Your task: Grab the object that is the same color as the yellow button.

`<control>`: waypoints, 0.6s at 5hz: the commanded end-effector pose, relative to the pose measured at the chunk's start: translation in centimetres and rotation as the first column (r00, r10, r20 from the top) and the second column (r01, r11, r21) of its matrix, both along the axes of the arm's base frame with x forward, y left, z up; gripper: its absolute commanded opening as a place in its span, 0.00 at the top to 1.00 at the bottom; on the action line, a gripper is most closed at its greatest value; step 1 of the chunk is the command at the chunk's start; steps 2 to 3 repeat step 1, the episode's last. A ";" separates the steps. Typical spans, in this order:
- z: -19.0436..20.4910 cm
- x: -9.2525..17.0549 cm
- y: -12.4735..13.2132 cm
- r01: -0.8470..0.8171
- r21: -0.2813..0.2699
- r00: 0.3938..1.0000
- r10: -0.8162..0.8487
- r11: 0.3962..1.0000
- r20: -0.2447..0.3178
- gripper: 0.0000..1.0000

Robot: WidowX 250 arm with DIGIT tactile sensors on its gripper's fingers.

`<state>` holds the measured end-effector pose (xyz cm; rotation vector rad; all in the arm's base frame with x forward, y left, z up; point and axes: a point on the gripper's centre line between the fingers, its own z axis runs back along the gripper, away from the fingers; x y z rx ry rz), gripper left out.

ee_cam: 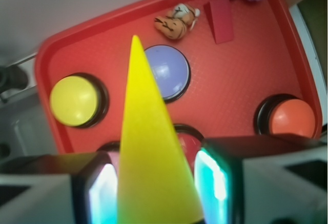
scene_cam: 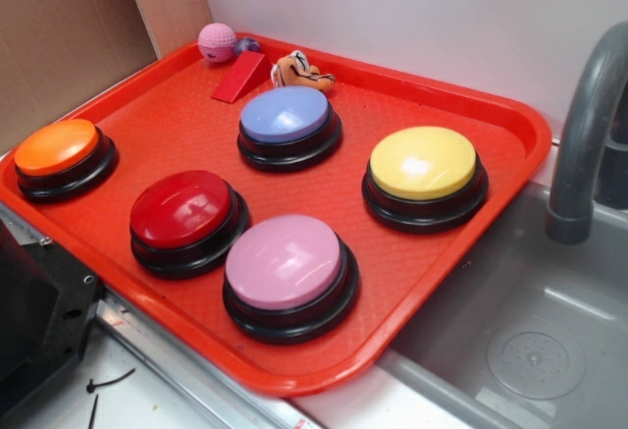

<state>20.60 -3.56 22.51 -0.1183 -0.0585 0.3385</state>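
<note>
While the yellow wedge [ee_cam: 154, 152] is sitting clamped between the two fingers of the gripper [ee_cam: 156, 190], its pointed tip is reaching out over the red tray [ee_cam: 241, 80] in the wrist view. The jaws are pressing on both its flanks. Below it, the yellow button [scene_cam: 423, 163] is resting near the tray's sink-side edge, apart from the blue button [scene_cam: 286, 115]. The red button [scene_cam: 183, 209], pink button [scene_cam: 285, 262] and orange button [scene_cam: 56, 147] are standing around. A red wedge [scene_cam: 240, 77], tiger toy [scene_cam: 297, 71] and pink ball [scene_cam: 217, 41] are lying along the far rim.
</note>
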 end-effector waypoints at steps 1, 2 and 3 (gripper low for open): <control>0.6 0.8 0.7 0.057 0.059 0.998 -0.059 0.997 0.033 1.00; 0.6 0.8 0.7 0.057 0.059 0.998 -0.059 0.997 0.033 1.00; 0.6 0.8 0.7 0.057 0.059 0.998 -0.059 0.997 0.033 1.00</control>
